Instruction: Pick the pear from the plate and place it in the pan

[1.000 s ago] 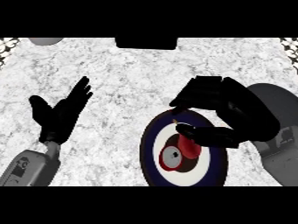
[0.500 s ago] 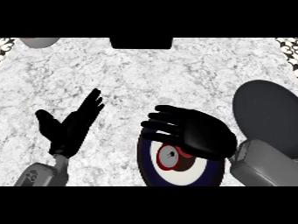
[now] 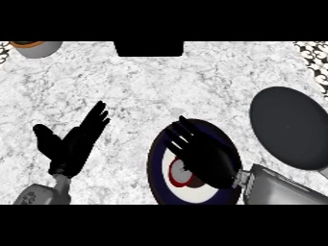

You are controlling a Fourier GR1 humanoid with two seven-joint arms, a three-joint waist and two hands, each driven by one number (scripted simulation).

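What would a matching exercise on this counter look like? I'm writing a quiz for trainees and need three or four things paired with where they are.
Things:
1. pan
2. plate
3. left robot hand
4. right robot hand

Places:
A. over the plate, fingers spread
B. at the counter's right side, handle towards the lower right
C. open at the view's left, fingers up
D. near the lower edge, left of the pan

Pairs: 1-B, 2-D, 3-C, 4-A

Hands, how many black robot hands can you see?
2. The left hand rests open over the marble counter at the view's left. The right hand is spread over the plate, beside the pan.
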